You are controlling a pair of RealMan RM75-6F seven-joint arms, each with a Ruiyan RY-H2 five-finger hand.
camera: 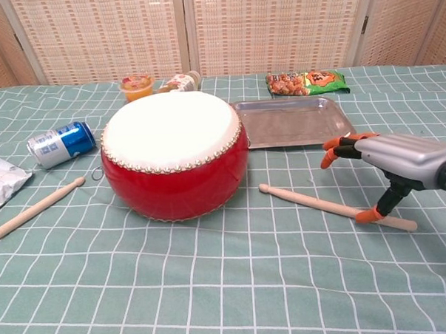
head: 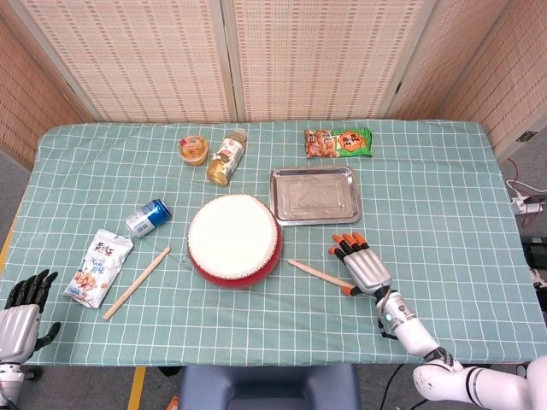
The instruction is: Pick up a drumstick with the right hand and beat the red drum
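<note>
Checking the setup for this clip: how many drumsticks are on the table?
2. One drumstick lies left of the red drum, beside the snack packet. The other drumstick lies right of the drum, its far end under the right hand.

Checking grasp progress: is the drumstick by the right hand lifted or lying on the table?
Lying flat. The drumstick rests on the tablecloth; the right hand touches its far end with a thumb tip only.

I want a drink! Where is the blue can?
The blue can lies on its side left of the red drum, above the white snack bag.
</note>
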